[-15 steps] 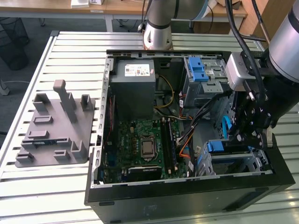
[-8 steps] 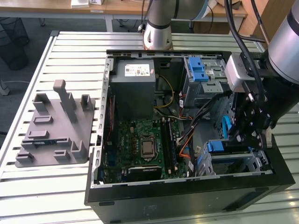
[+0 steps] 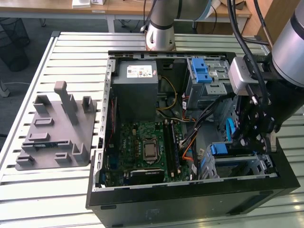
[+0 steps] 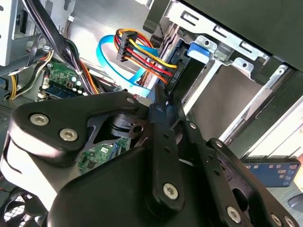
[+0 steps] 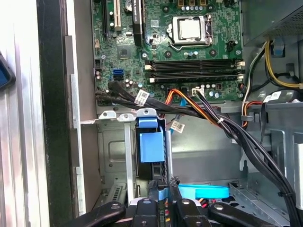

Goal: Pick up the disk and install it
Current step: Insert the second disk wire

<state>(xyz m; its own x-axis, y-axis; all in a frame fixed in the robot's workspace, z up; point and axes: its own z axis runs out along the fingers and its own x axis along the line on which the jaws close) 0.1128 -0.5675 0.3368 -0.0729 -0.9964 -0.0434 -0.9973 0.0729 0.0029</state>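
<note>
The hand point(image 3: 254, 137) hangs inside the open computer case point(image 3: 190, 190), just above the lower drive cage point(image 3: 237, 164). The disk point(image 5: 150, 151) sits upright in that cage, blue rail showing; fingers point(image 5: 163, 187) slightly apart near its edge, seemingly gripping nothing.

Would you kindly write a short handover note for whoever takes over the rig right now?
Gripper: low inside the open computer case, at the drive cage on the exterior view's right. Whether it is gripping anything cannot be told.
Disk: edge-on in the cage slot, with its blue rail showing, right next to the gripper.
Done: the disk is off the table and in the slot.
Left: confirm seating. The pictures do not settle whether the disk is fully home or whether the gripper touches it.
</note>
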